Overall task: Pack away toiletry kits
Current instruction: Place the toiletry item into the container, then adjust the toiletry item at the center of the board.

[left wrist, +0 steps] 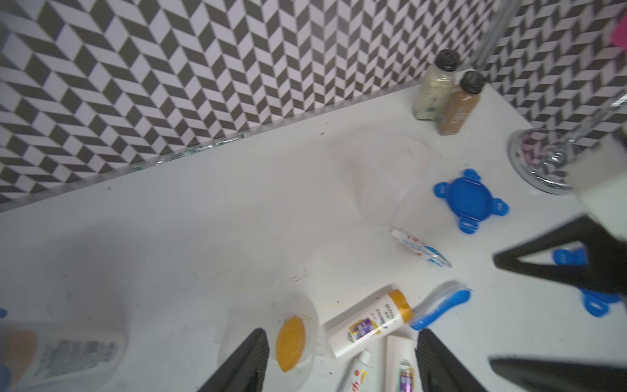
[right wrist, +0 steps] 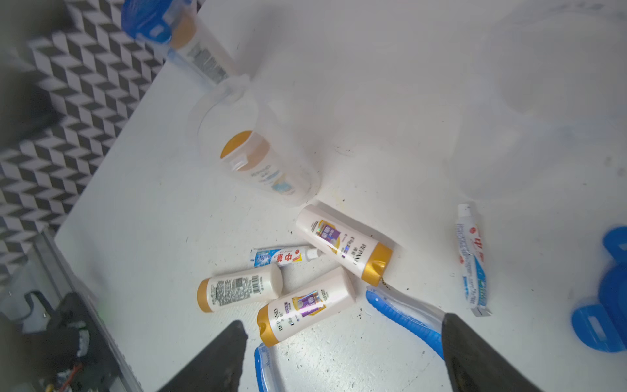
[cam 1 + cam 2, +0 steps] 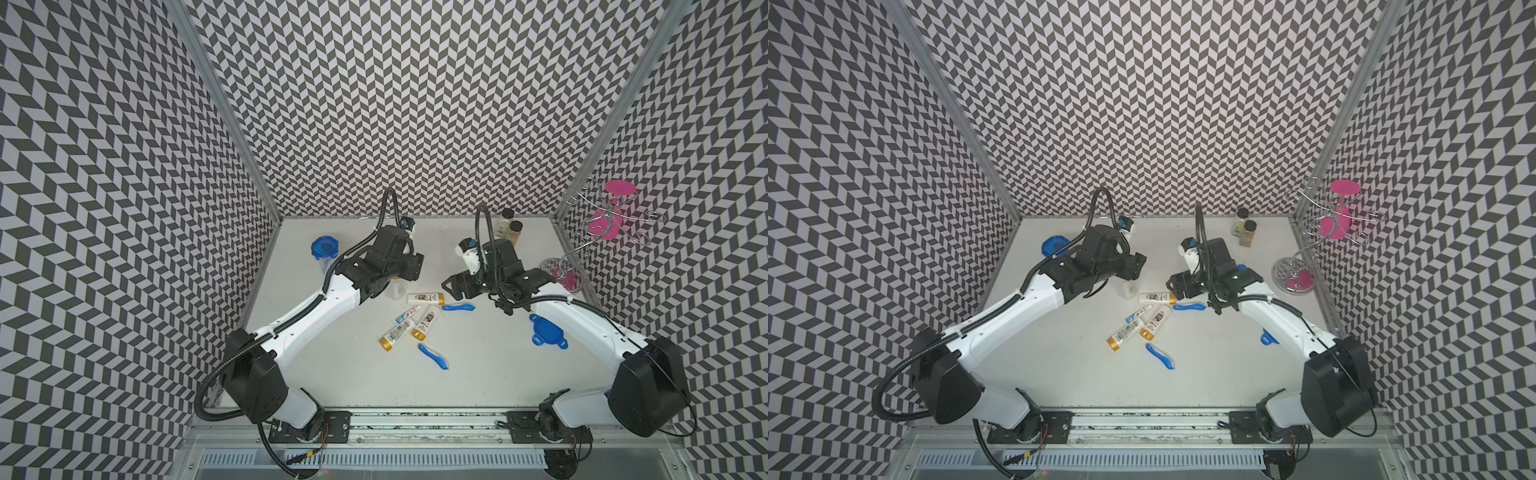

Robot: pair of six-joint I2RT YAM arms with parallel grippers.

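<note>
Both top views: my left claw [image 3: 411,266] and right claw [image 3: 1177,285] hang over the middle of the table [image 3: 478,374], where gold-capped tubes [image 3: 426,298] and toothbrushes [image 3: 433,356] lie scattered.

Left wrist view: my left claw gapes empty above an open clear cup [image 1: 258,312] with one tube [image 1: 290,342] inside.

Right wrist view: my right claw spreads wide, gripping nothing, over a blue toothbrush [image 2: 403,319].

Left arm [image 3: 307,320], right arm [image 3: 573,320] extended toward centre; left pincer [image 1: 339,368] jaws apart, right pincer [image 2: 344,359] jaws wide apart.
</note>
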